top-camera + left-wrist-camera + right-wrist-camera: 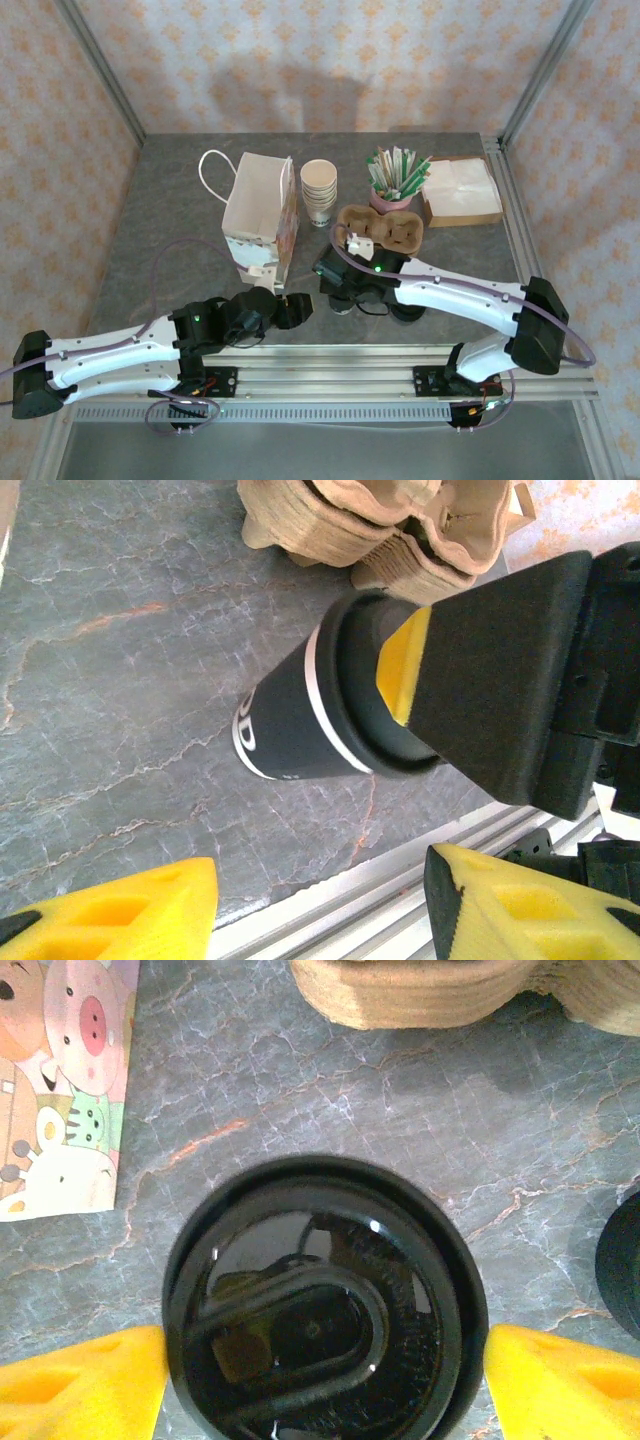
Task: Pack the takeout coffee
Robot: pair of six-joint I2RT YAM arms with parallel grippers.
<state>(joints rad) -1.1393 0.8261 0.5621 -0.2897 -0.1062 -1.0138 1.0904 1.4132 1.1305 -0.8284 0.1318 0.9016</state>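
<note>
**A:** While the right gripper [325, 1385] sits astride the lid, can you say whether it has hold of anything?

**B:** Not for sure. Its yellow pads [80, 1390] stand one at each side of the rim, right at its edge. Whether they press on it or merely flank it, I cannot tell. The left gripper [320, 900] hangs close by, its jaws apart with nothing between them.

**A:** And the cup itself?

**B:** The takeout coffee [285, 730] stands upright on the table [180, 230], near the front edge. It is just in front of the pulp cup carrier [380, 228] and to the right of the paper bag [262, 215]. Its side looks dark, with a pale band under the black lid [325, 1260].

**A:** How would it handle?

**B:** I'd judge it light, with paper walls that give if squeezed. Whether it is filled can't be seen. The glossy lid looks slippery and might pop off if the cup were lifted by the lid alone. The better hold is on the wall just below the lid, where the rim stiffens it, with gentle pressure. It should be kept upright on the way to the bag.
</note>
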